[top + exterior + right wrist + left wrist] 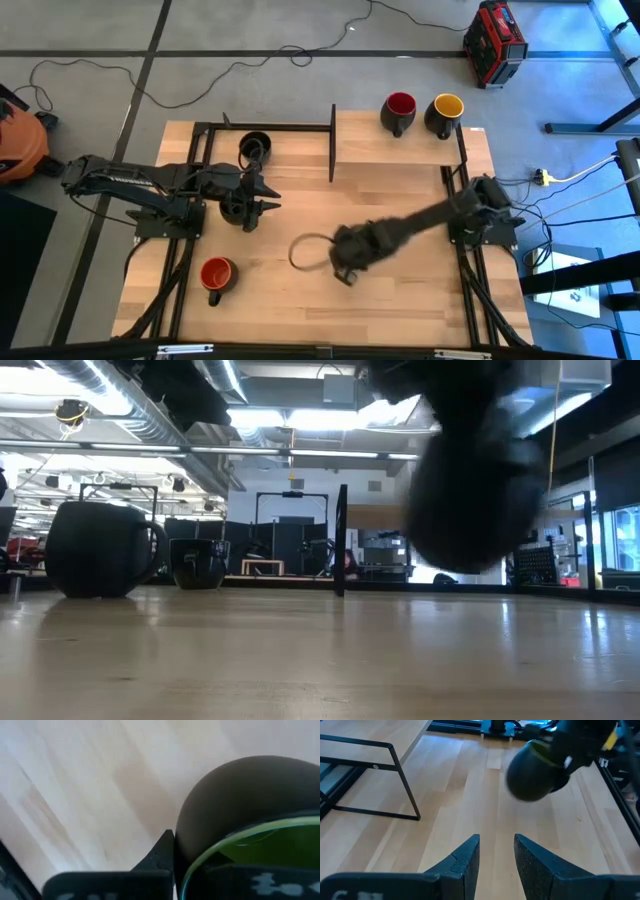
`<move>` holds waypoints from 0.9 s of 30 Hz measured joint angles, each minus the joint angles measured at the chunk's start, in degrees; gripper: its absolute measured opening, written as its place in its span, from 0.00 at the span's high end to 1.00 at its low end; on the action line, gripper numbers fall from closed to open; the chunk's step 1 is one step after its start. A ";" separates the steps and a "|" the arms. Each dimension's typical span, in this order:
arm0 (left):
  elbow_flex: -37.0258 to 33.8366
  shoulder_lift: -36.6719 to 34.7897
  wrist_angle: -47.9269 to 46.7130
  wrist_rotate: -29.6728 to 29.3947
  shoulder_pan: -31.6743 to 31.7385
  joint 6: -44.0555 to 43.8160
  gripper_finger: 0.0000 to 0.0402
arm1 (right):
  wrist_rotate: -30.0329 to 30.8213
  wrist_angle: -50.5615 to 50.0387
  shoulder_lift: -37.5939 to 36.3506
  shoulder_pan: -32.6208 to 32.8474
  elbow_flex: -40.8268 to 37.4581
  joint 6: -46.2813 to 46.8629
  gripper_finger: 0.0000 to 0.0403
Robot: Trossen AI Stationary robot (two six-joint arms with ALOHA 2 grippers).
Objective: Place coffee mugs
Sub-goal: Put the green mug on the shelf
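Green-lined mug (pixel 240 820), dark and rounded outside, is clamped by its rim in the right gripper (pixel 345 262), lifted at frame centre. Bare tabletop (pixel 400 300) is seen below; left gripper (pixel 262 197) parted, empty.

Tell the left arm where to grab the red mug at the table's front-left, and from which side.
Take the red-inside mug by its rim wall from straight above. It stands upright with its mouth open upward; its handle points toward the table's front edge, so place the left gripper across the wall opposite the handle.
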 joint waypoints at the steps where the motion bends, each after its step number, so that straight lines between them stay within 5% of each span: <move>1: 0.00 0.00 0.00 0.00 0.00 0.00 0.71 | -0.48 1.28 0.00 -1.60 0.02 -2.26 0.99; 11: 0.02 0.00 0.02 0.07 0.00 -0.46 0.71 | -8.78 2.94 0.63 -13.37 0.02 -10.10 0.99; 27: 0.04 0.00 0.53 -0.22 0.00 -0.27 0.71 | -16.62 4.52 4.87 -17.55 0.00 -13.45 0.99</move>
